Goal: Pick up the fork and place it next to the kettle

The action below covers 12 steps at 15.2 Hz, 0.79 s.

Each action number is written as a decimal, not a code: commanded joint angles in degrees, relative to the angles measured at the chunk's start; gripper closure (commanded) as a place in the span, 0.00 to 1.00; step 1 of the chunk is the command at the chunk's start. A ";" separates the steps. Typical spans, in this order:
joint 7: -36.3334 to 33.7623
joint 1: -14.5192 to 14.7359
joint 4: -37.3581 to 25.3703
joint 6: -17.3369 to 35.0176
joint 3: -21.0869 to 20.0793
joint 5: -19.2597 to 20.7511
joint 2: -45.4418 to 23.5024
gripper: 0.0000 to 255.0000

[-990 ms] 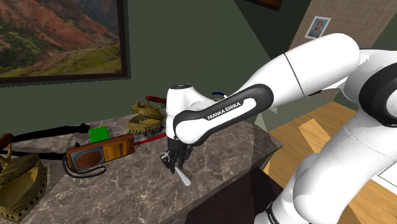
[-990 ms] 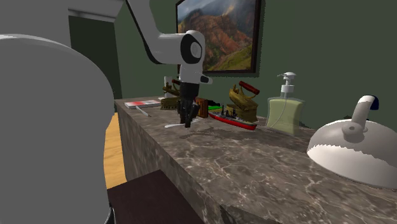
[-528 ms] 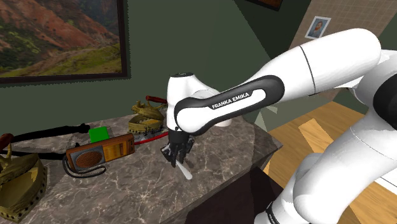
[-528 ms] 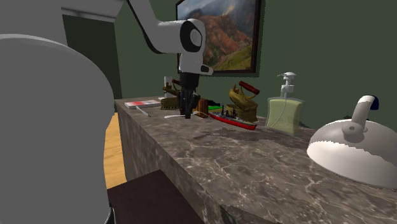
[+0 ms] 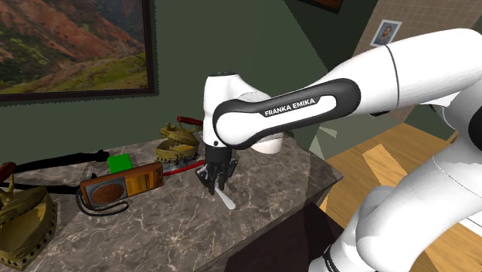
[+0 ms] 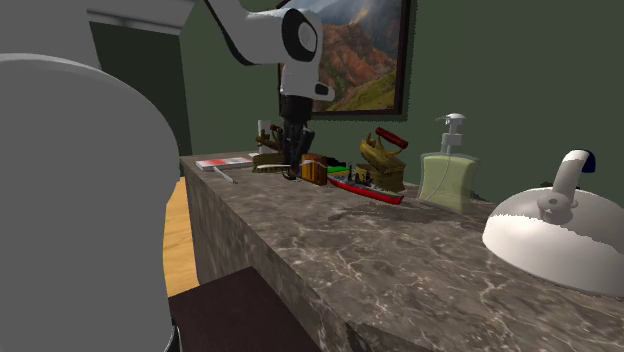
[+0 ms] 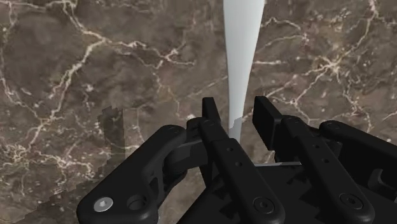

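A brown radio [image 5: 122, 185] lies on the marbled counter [image 5: 154, 236] near a green block [image 5: 120, 163]; an old iron [image 5: 23, 222] stands below a landscape painting [image 5: 73, 46].

Marble counter [image 6: 380, 262] — kettle [image 6: 556, 238], radio [image 5: 122, 185], iron [image 6: 384, 160]

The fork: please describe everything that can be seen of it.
The fork is plain white, material unclear. Its long flat handle widens away from the claw, whose two black fingers clasp its narrow part; the tines are hidden. It slants down from the claw over the brown marble counter, seemingly just above it.
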<state>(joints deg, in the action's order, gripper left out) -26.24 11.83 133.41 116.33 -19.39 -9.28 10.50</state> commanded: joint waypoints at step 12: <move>0.02 -0.20 -6.77 -10.56 0.99 -0.24 3.86 1.00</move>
<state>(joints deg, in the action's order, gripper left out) -26.16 11.66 127.37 106.59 -18.45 -9.55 14.27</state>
